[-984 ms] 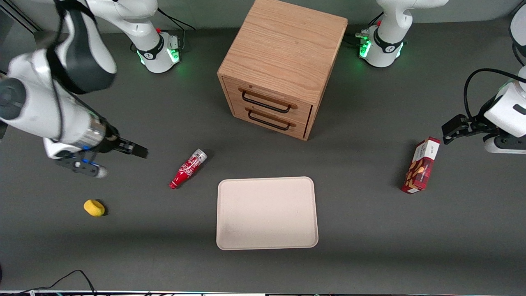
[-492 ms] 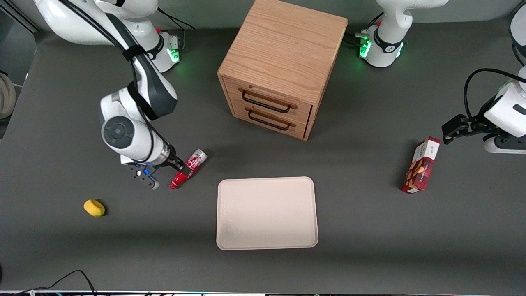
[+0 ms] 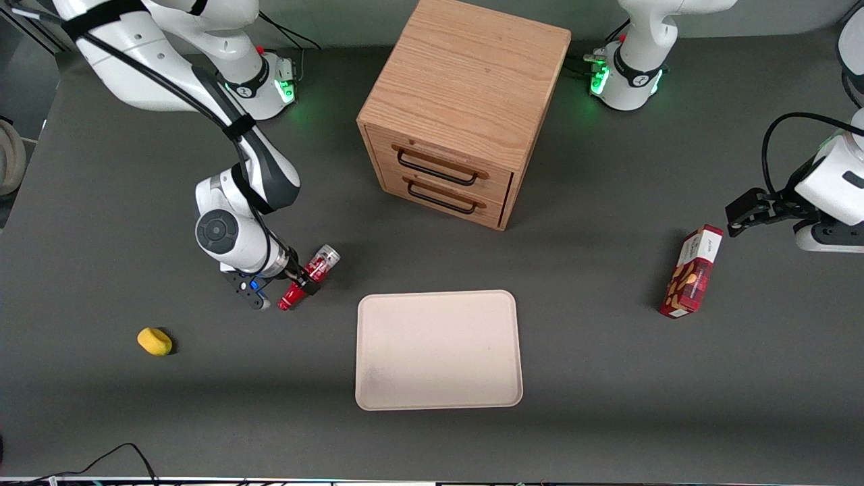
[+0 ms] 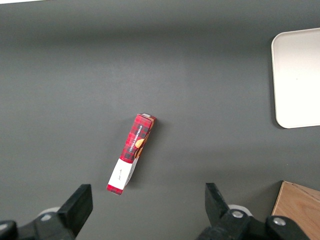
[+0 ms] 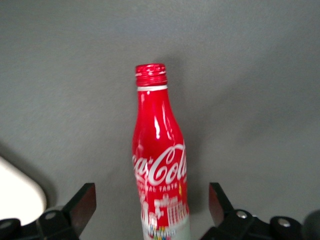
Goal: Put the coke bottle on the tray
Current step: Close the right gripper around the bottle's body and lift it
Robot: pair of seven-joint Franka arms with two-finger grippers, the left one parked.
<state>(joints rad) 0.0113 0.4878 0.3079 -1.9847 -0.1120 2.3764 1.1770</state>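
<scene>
coke bottle (image 5: 159, 165) x1, lying on table | tray (image 3: 439, 349) x1 | end effector (image 5: 152, 212) x1, open, above bottle

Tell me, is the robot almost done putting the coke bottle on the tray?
Not yet. The pincer is still above the coke bottle, open, coming down to it. The bottle lies on the table, ungrabbed. Left: lower, close, lift, carry to the empty tray.

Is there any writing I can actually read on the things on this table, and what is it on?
"Coca-Cola", white script: on the coke bottle, lying below the open fingers of the hand.
Small print lower on the bottle: too blurred to read.
Print on the red snack box: too small to read.
</scene>
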